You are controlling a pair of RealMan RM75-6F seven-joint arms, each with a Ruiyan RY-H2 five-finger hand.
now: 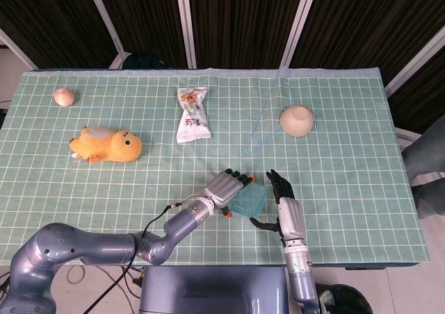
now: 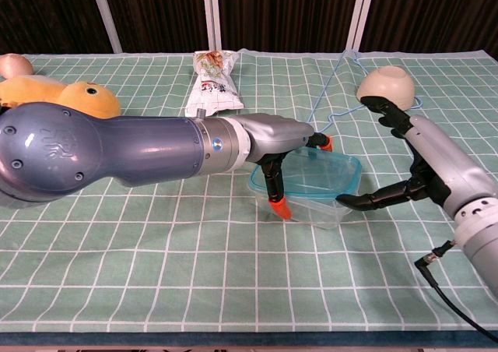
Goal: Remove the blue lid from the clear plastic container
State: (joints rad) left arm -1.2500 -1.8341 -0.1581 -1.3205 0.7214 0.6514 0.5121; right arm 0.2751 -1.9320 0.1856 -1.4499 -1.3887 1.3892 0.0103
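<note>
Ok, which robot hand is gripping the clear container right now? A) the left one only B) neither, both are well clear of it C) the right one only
A: in the chest view the left robot hand has its fingers wrapped around the near-left corner of the container, while the right robot hand is spread open beside it, one fingertip only reaching its edge.

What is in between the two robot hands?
The clear plastic container with its blue lid sits between them. The left robot hand grips its near-left end, and the right robot hand reaches in from the other side. The chest view shows it best.
</note>
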